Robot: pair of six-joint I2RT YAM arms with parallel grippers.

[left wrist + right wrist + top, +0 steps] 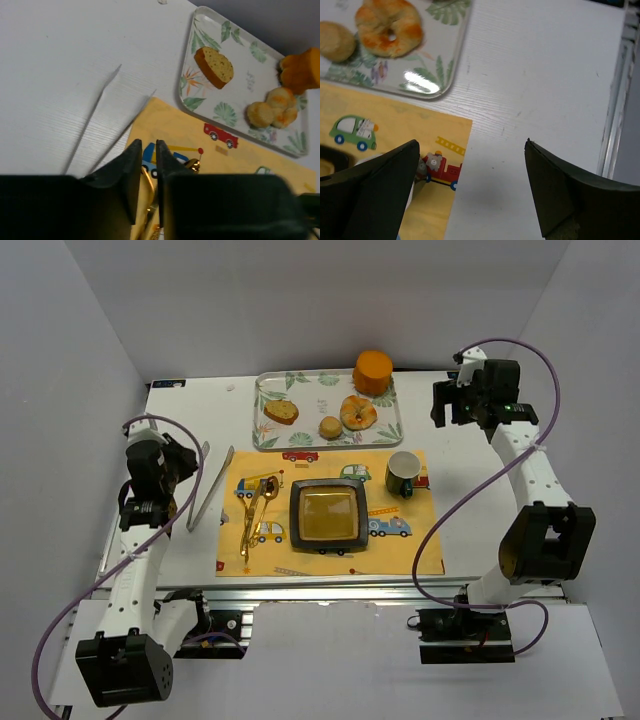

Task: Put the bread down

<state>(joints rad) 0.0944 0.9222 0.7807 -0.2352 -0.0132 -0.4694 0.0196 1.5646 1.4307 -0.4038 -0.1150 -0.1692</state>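
We observed the oval, dark-crusted, speckled bread lying on the glossy leaf-patterned tray. The left end effector was closed empty, and the right end effector gaped wide.

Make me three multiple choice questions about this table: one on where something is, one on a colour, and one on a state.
1. Where does the bread lie?
A) on the tray, at its left end
B) on the black plate
C) on the bare table

2. What colour is the cup?
A) red
B) dark green
C) white

3. How is the right gripper?
A) open, holding nothing
B) shut on the bread
C) shut on a spoon

Answers:
1 A: the slice sits on the leaf-print tray's left part.
2 B: the top view shows a dark green cup on the yellow mat.
3 A: in its wrist view the jaws stand wide apart with nothing between them.
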